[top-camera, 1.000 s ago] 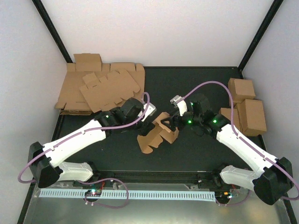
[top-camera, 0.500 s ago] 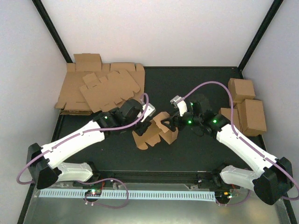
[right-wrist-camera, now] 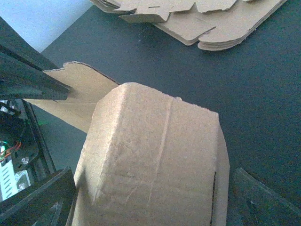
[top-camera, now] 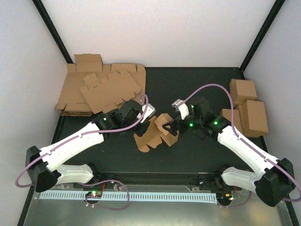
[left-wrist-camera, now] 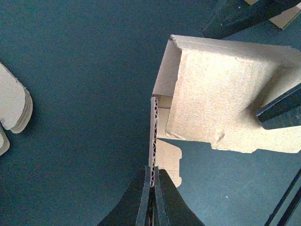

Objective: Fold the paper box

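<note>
The paper box [top-camera: 157, 133], a half-formed brown cardboard piece, lies at mid table between both arms. My left gripper [top-camera: 148, 124] is shut on one upright flap edge [left-wrist-camera: 153, 132], which is pinched between its fingers [left-wrist-camera: 146, 197]. The box's folded body [left-wrist-camera: 225, 103] lies just beyond that flap. My right gripper [top-camera: 173, 126] is open wide and straddles the body [right-wrist-camera: 155, 155]. One finger [right-wrist-camera: 42, 197] is at the box's left side. The other finger [right-wrist-camera: 263, 197] stands slightly off its right side.
A thick heap of flat cardboard blanks [top-camera: 101, 87] fills the back left corner and also shows in the right wrist view [right-wrist-camera: 202, 19]. Several finished boxes [top-camera: 249, 108] stand at the right edge. A white rail [top-camera: 141, 195] runs along the front.
My left gripper has closed onto the box's flap. The right gripper's jaws have spread wider around the body. The box has shifted slightly left.
</note>
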`<state>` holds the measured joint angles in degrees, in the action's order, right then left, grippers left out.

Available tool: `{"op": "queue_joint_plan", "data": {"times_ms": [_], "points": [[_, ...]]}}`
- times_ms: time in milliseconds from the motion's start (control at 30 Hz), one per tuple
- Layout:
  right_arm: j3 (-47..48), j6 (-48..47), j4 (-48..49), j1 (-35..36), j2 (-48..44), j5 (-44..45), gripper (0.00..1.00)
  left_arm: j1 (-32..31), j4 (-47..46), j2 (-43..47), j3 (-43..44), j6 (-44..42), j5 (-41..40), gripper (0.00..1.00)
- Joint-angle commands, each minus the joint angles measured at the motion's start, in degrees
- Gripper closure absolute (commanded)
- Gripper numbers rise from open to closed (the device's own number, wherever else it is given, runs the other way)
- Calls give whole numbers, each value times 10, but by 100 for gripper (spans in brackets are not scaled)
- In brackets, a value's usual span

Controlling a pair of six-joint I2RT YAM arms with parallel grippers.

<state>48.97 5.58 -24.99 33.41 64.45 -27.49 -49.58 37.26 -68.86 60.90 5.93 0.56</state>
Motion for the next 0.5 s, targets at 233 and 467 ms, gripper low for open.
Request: {"op": "queue_joint_plan", "data": {"times_ms": [233,467], "points": [[22,-20,-48,12,19,62,10,-3,5,9,10,-4,-2,98],[47,-26,-69,33,4,96,10,-3,10,5,18,-7,3,98]]}}
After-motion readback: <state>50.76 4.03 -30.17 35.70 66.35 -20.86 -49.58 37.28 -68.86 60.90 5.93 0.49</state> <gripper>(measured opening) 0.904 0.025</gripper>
